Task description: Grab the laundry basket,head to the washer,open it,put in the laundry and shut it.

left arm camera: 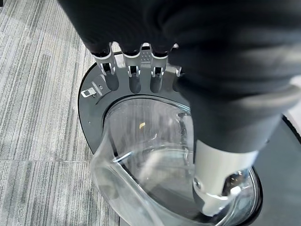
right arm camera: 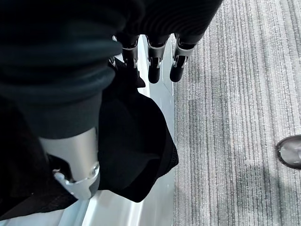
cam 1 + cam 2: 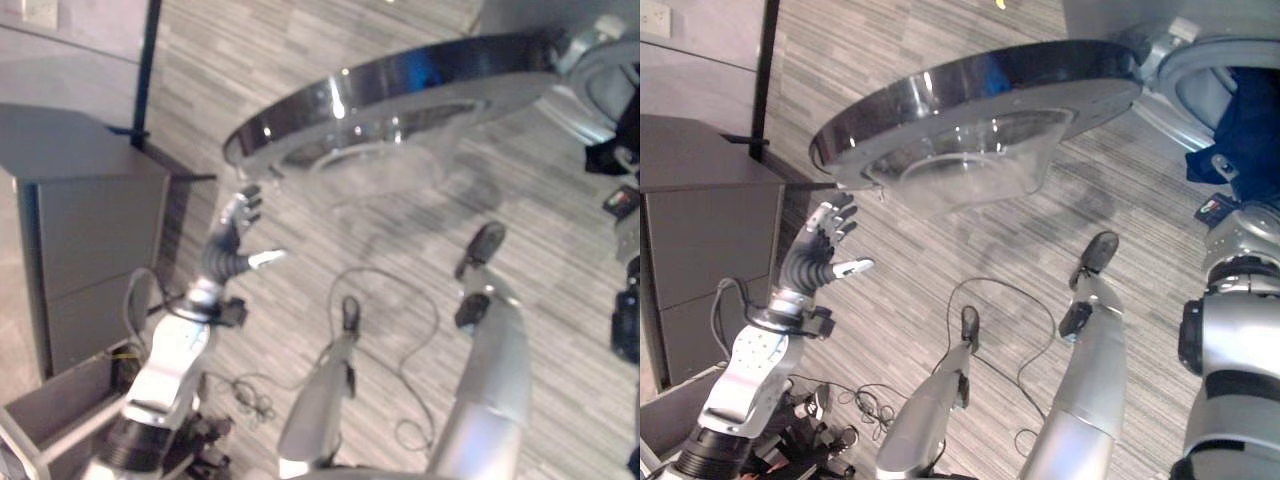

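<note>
Dark cloth [image 2: 131,141] hangs right in front of the right hand [image 2: 150,61] in its wrist view, draped over the pale rim of the washer [image 2: 117,212]. That hand's fingers reach out straight above the cloth, and the thumb lies beside it; nothing is pinched. In the right eye view a blue garment [image 3: 1240,130] bulges out of the washer's mouth at the upper right, so the laundry is partly in but not clear of the opening.

The door [image 3: 970,120] stands swung wide, its dark ring and clear glass bowl facing down. Just below its free edge the left hand [image 3: 820,250] is raised, fingers spread and straight, close to the rim though I cannot tell if it touches. A grey cabinet [image 3: 90,230] stands to the left.

By my reading, loading is nearly finished and shutting comes next. First the right hand should push the hanging cloth fully inside, or the door will catch on it. Then the left hand can press the door's edge round toward the opening.
</note>
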